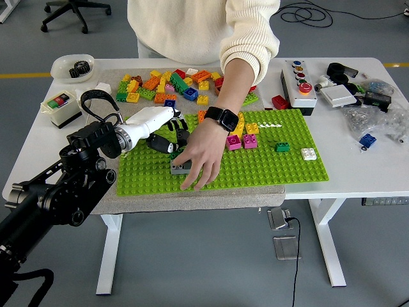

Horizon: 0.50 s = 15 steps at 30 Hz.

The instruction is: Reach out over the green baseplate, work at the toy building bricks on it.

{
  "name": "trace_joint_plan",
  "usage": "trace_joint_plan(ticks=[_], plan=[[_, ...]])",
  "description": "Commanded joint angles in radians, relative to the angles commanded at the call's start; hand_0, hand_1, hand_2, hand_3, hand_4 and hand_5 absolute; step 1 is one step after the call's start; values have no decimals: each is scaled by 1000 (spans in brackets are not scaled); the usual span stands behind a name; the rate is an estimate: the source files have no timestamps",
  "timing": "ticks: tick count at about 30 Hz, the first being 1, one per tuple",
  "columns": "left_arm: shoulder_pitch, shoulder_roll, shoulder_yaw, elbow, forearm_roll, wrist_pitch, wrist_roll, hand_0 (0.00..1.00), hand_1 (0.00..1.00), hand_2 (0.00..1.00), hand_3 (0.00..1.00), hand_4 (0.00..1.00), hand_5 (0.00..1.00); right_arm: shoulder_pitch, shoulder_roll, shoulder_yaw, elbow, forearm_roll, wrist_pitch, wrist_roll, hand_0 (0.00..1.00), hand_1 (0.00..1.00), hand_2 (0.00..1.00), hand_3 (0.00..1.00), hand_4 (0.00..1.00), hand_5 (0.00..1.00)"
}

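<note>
Person's hand over grey brick on green baseplate; left hand alongside, grip seemingly on a dark grey brick but unclear

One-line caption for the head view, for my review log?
Person's hand covers the grey brick on the green baseplate beside the left robot hand.

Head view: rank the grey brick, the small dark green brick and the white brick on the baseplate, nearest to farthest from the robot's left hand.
1. grey brick, just below-right of the left hand, under the person's hand.
2. dark green brick, right of centre.
3. white brick, near the baseplate's right edge.
</note>
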Motion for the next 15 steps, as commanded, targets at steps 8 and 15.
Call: trace_joint_plan(ticks=[8, 15], plan=[[0, 8, -7, 3, 3, 1, -2, 638, 585, 537, 535, 582, 121, -1, 0, 3, 0, 2, 0, 0, 740, 644, 681, 612, 820, 530], [4, 21, -13, 0, 6, 2, -4, 639, 586, 536, 535, 582, 121, -2, 1, 5, 0, 6, -1, -1, 740, 644, 680, 612, 820, 529]])
